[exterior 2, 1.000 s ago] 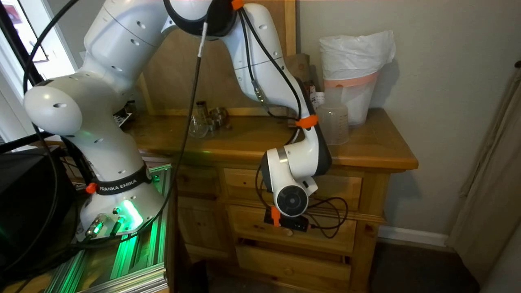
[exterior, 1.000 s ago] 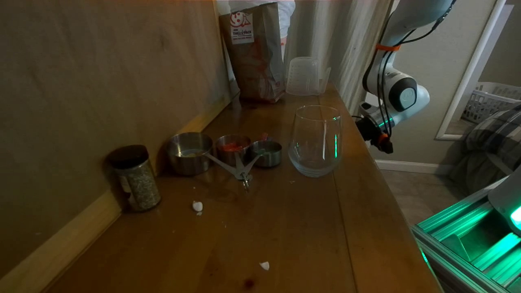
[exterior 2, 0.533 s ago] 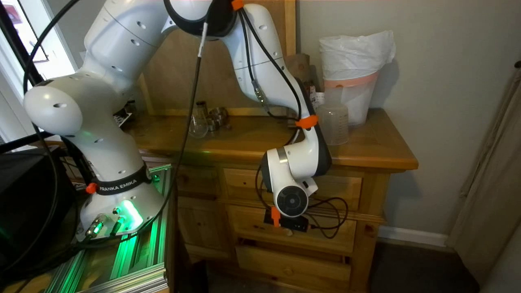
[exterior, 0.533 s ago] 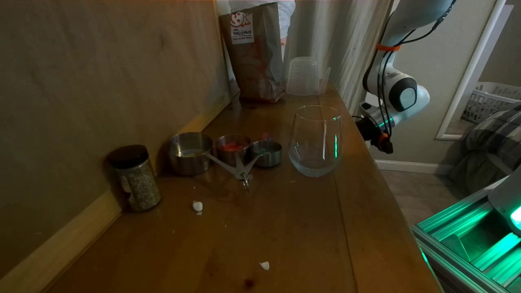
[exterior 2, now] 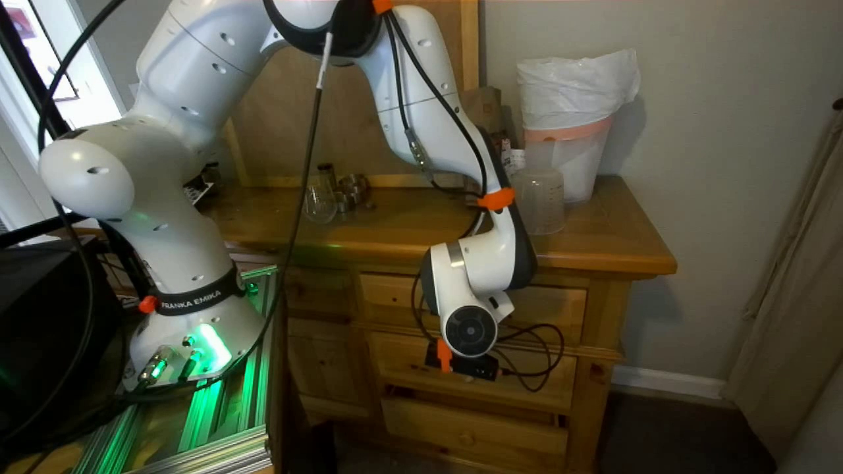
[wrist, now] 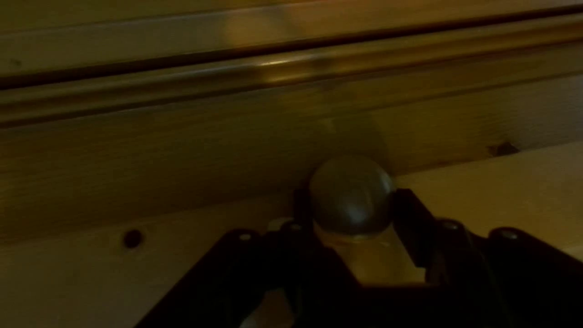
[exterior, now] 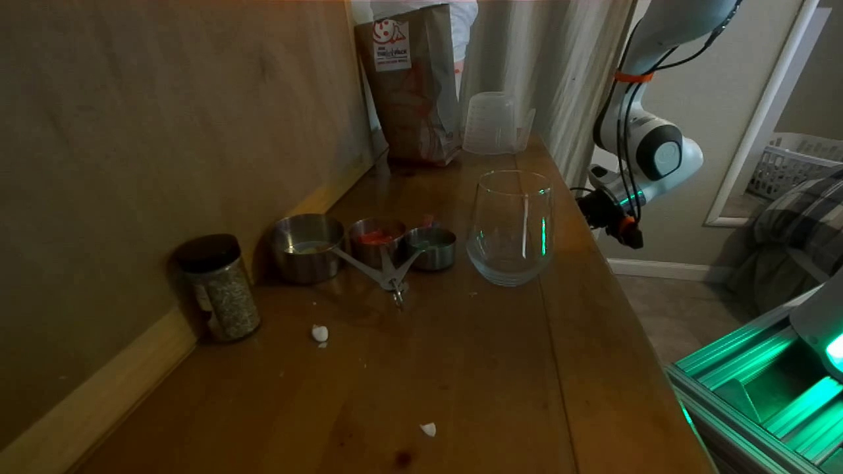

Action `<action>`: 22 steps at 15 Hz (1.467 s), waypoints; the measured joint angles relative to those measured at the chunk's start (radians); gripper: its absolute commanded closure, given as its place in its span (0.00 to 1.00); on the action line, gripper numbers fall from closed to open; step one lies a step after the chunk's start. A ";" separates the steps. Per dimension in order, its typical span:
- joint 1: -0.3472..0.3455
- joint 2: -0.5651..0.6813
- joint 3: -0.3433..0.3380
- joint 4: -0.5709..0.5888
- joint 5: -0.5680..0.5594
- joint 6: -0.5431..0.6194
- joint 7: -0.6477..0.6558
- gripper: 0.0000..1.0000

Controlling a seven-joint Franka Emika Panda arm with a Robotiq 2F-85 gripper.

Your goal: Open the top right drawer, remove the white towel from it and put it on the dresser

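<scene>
The top right drawer [exterior 2: 553, 303] belongs to the dresser [exterior 2: 606, 243], below its brown wooden top. In an exterior view the arm's wrist covers part of its front. Very dark in the wrist view, a round knob [wrist: 350, 189] stands out from the wooden drawer front. My gripper [wrist: 352, 200] is shut on this knob, one black finger [wrist: 410, 214] against each side. The drawer looks pulled out a little; its inside does not show. Nowhere do I see the white towel. The dresser edge and the wrist hide the fingertips in both exterior views.
On the dresser top stand a stemless glass [exterior: 510, 230], steel measuring cups [exterior: 306, 250], a spice jar [exterior: 224, 296], a paper bag [exterior: 415, 85] and a clear pitcher [exterior: 490, 125]. Below, the bottom drawer [exterior 2: 474, 428] stands ajar. Loose cables [exterior 2: 540, 382] hang by the wrist.
During the last half second the hand has moved slightly outward from the dresser. The top right drawer's front appears to have come out slightly with it.
</scene>
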 measured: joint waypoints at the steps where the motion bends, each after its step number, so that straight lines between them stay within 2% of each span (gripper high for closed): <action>1: 0.000 -0.002 -0.007 -0.005 0.000 -0.003 -0.005 0.76; 11: 0.001 -0.044 -0.104 -0.075 -0.041 0.002 -0.015 0.76; 22: 0.000 -0.099 -0.161 -0.131 -0.120 0.100 -0.015 0.76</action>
